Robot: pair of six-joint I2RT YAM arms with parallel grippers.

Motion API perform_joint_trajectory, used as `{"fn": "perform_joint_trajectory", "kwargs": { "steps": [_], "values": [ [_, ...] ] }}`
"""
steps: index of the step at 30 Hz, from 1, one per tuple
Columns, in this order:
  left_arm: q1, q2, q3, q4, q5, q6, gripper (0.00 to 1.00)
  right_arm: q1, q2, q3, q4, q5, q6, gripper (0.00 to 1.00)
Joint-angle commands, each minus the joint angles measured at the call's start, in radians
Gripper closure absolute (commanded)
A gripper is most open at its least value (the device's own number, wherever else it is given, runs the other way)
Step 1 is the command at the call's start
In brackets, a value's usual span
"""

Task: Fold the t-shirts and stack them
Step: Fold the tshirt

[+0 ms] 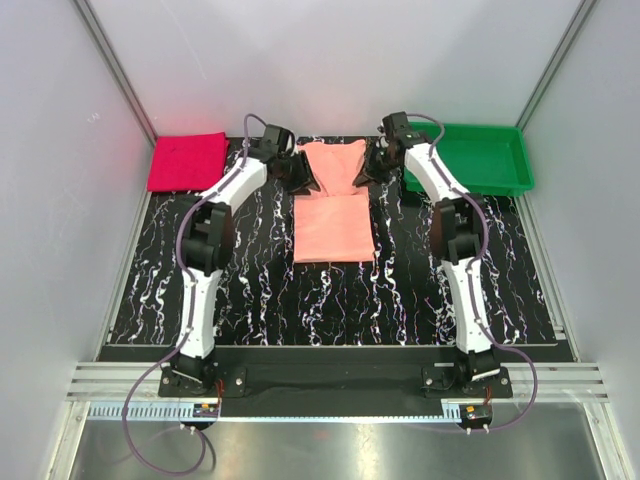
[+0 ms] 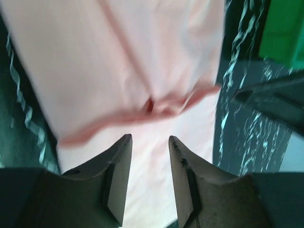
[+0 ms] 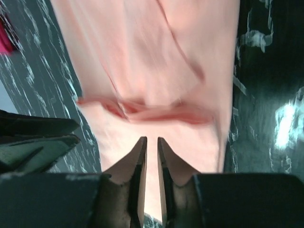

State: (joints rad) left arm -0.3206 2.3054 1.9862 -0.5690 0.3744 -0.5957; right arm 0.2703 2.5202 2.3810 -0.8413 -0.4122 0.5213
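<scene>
Left gripper (image 2: 149,137) and right gripper (image 3: 152,138) flank the far end of the salmon shirt (image 1: 333,215), jaws parted, pinching nothing. Magenta shirt (image 1: 187,160) sits folded far left, guessing that's the stack's base.

- salmon-pink t-shirt (image 1: 333,205): far centre, lying flat and partly folded. The near part is a smooth rectangle, and a rumpled ridge, possibly a fold edge, crosses its middle.
- magenta t-shirt (image 1: 187,160): far left, folded into a neat flat rectangle.
</scene>
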Motion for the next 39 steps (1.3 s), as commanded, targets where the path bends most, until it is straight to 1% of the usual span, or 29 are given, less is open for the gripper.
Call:
{"fn": "perform_joint_trajectory", "kwargs": {
  "steps": [1, 2, 3, 4, 5, 6, 7, 8, 10, 11, 13, 15, 18, 20, 28, 34, 37, 38, 39],
  "values": [
    [-0.014, -0.174, -0.174, 0.013, 0.096, 0.044, 0.59, 0.032, -0.158, -0.181, -0.049, -0.106, -0.069, 0.78],
    [-0.015, -0.216, -0.222, 0.074, 0.124, 0.04, 0.6, 0.035, -0.193, -0.301, -0.023, -0.164, -0.072, 0.76],
    [-0.021, -0.23, -0.315, 0.116, 0.153, 0.024, 0.62, 0.038, -0.252, -0.362, 0.005, -0.198, -0.066, 0.76],
    [-0.024, -0.242, -0.352, 0.208, 0.211, 0.013, 0.64, 0.043, -0.28, -0.421, 0.071, -0.265, -0.055, 0.76],
    [-0.031, -0.244, -0.383, 0.249, 0.234, -0.001, 0.66, 0.046, -0.306, -0.537, 0.115, -0.299, -0.043, 0.79],
    [-0.038, -0.239, -0.429, 0.291, 0.254, -0.027, 0.68, 0.046, -0.355, -0.595, 0.169, -0.331, -0.008, 0.82],
    [-0.043, -0.23, -0.441, 0.334, 0.286, -0.042, 0.7, 0.049, -0.379, -0.647, 0.265, -0.356, 0.012, 0.85],
    [-0.047, -0.218, -0.448, 0.398, 0.294, -0.059, 0.7, 0.05, -0.411, -0.742, 0.313, -0.403, 0.052, 0.93],
    [-0.057, -0.154, -0.422, 0.443, 0.311, -0.107, 0.71, 0.05, -0.423, -0.814, 0.416, -0.468, 0.083, 0.98],
    [-0.058, -0.126, -0.402, 0.436, 0.305, -0.119, 0.72, 0.052, -0.423, -0.862, 0.432, -0.488, 0.091, 0.99],
    [-0.058, -0.062, -0.362, 0.454, 0.313, -0.156, 0.72, 0.053, -0.423, -0.897, 0.459, -0.519, 0.085, 1.0],
    [-0.057, -0.031, -0.337, 0.454, 0.317, -0.196, 0.72, 0.052, -0.419, -0.936, 0.455, -0.524, 0.059, 1.0],
    [-0.055, 0.032, -0.264, 0.316, 0.268, -0.197, 0.74, 0.047, -0.426, -0.991, 0.472, -0.516, 0.025, 1.0],
    [-0.052, 0.06, -0.256, 0.298, 0.27, -0.202, 0.74, 0.032, -0.423, -1.041, 0.505, -0.533, 0.034, 1.0],
    [-0.049, 0.069, -0.296, 0.282, 0.268, -0.176, 0.74, -0.017, -0.423, -1.189, 0.558, -0.56, 0.019, 1.0],
    [-0.051, 0.077, -0.265, 0.244, 0.271, -0.128, 0.74, -0.048, -0.472, -1.371, 0.634, -0.57, 0.082, 1.0],
    [-0.051, 0.043, -0.245, 0.212, 0.288, -0.108, 0.71, -0.049, -0.538, -1.431, 0.625, -0.585, 0.097, 1.0],
    [-0.051, 0.029, -0.241, 0.209, 0.291, -0.107, 0.66, -0.048, -0.599, -1.438, 0.607, -0.573, 0.089, 1.0],
    [-0.052, 0.011, -0.245, 0.208, 0.296, -0.118, 0.63, -0.049, -0.627, -1.425, 0.535, -0.554, 0.076, 1.0]
  ]
}}
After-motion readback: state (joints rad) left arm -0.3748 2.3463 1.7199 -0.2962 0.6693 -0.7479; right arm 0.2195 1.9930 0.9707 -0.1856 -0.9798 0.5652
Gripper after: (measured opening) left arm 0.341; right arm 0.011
